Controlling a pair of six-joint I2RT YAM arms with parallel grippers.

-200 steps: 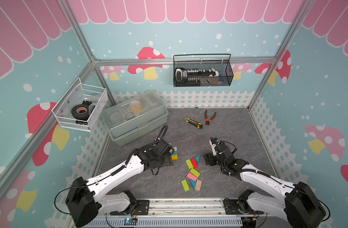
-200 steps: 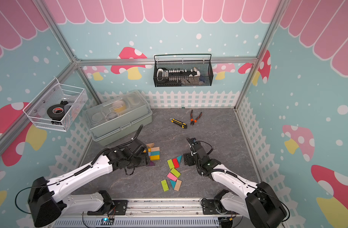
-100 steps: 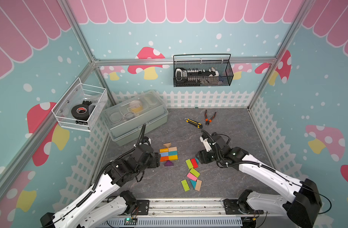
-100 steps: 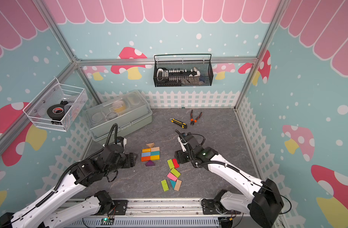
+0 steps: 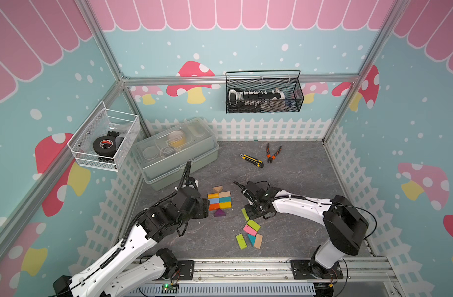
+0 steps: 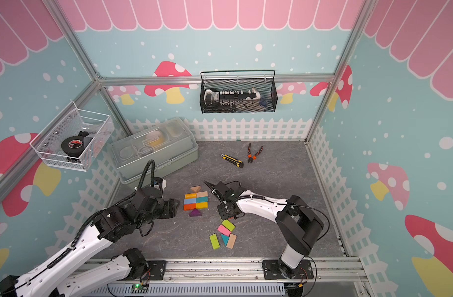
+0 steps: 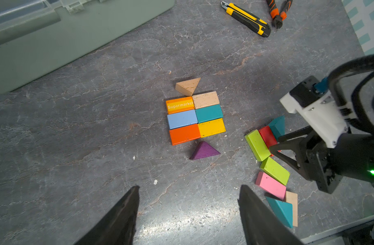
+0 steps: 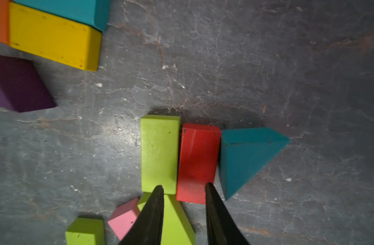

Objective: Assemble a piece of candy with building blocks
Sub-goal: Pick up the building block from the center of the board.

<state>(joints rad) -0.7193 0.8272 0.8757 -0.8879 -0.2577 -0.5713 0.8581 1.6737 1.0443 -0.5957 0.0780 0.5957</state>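
**A:** What do we have nearest the rail?

**B:** Five loose blocks [image 5: 249, 229] lie on the counter [image 5: 297, 174]. A green one, a teal wedge and a tan one lie side by side. A pink one and another green one sit just behind them.

**A:** And the right claw [image 8: 183, 187]?

**B:** It is low over the next row: green block [image 8: 159, 152], red block [image 8: 197, 161] and teal wedge [image 8: 245, 157], lying flank to flank. Its jaws stand only a narrow gap apart. One tip is over the green block's end and the other is on the red block's end. We cannot tell whether it grips either block.

**A:** The left claw [image 7: 188, 186]?

**B:** Its jaws are spread wide with only bare counter between them, so it holds nothing. It sits near the built part and does not touch it.

**A:** How does the built part look?

**B:** The purple wedge [image 7: 204, 151] comes first, its point almost touching the slab [image 7: 195, 118]. The slab is six flat blocks packed in two columns: orange, blue and a yellow-orange one printed "Supermarket", beside yellow, teal and tan. The tan wedge [image 7: 188, 87] touches its far edge.

**A:** Farther back?

**B:** The knife [image 5: 251, 160] and pliers [image 5: 273, 154] lie close together, well apart from the blocks. The box [image 5: 176, 151] stands in the far corner with its lid shut.
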